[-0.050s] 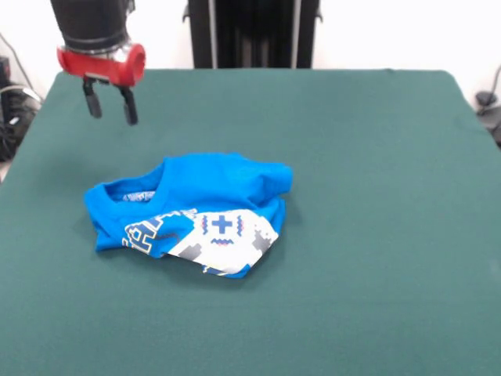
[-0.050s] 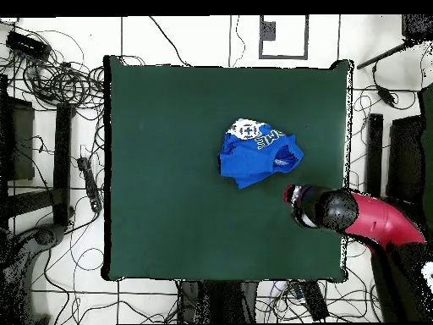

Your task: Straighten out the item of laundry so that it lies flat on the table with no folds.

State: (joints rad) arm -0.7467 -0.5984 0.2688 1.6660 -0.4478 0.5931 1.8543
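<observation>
The hand [image 1: 110,103] hangs above the green surface [image 1: 376,196] with its two dark fingers [image 1: 128,106] parted and nothing between them, clear of the blue T-shirt [image 1: 196,207]. From overhead the arm's bulk hides those fingers. The shirt lies bunched near the surface's middle, its lower half folded under so the white lettering and pixel graphic are partly cut off. Both views show cables [image 2: 51,76] on the floor around.

White tiled floor [image 2: 152,38] (strewn with black cables [image 2: 59,80]) and a plain white wall [image 1: 391,31].
</observation>
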